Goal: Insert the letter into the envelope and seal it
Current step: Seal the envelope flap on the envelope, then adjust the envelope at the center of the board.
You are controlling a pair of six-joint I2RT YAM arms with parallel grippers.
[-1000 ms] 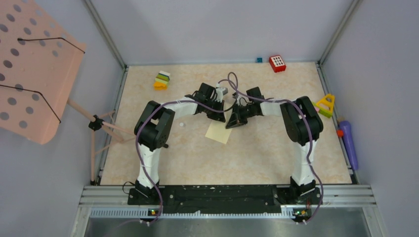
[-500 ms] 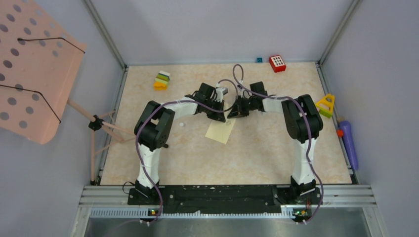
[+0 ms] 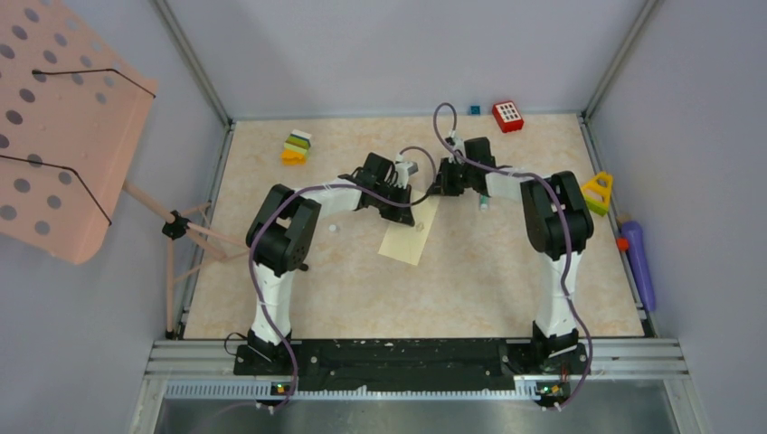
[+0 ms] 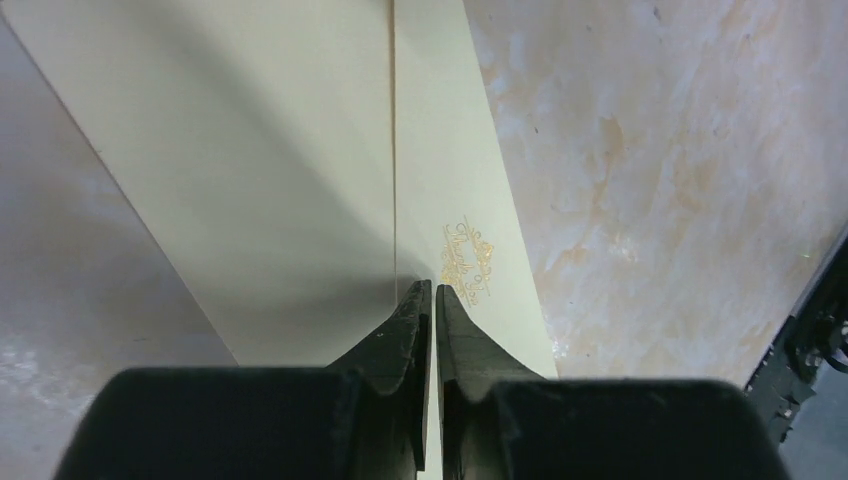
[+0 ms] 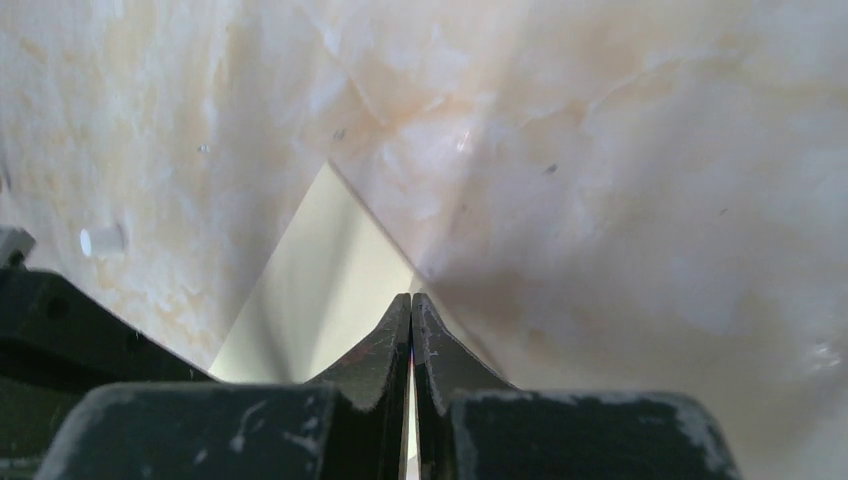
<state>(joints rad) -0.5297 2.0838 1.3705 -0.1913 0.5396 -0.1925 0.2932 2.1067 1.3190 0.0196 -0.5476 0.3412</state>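
Note:
The pale yellow envelope (image 3: 404,241) lies slanted mid-table between the two arms, its flap folded down along its right side. In the left wrist view the envelope (image 4: 300,150) fills the upper left, with a straight crease and a gold script mark (image 4: 468,262). My left gripper (image 3: 406,217) (image 4: 434,287) is shut, its tips down on the paper beside that mark. My right gripper (image 3: 438,190) (image 5: 411,297) is shut on the flap's edge, and a pale wedge of the envelope (image 5: 320,270) lies flat on the table in front of it. The letter is hidden.
Stacked coloured blocks (image 3: 296,146) sit at the far left and a red dotted block (image 3: 507,116) with a small blue cube (image 3: 474,109) at the back. A yellow triangle toy (image 3: 596,192) lies at the right edge. A pink perforated board (image 3: 63,127) stands outside on the left.
My right gripper has moved away from the near side toward the back right, pressing along the envelope's folded flap. The left gripper has stayed on the envelope.

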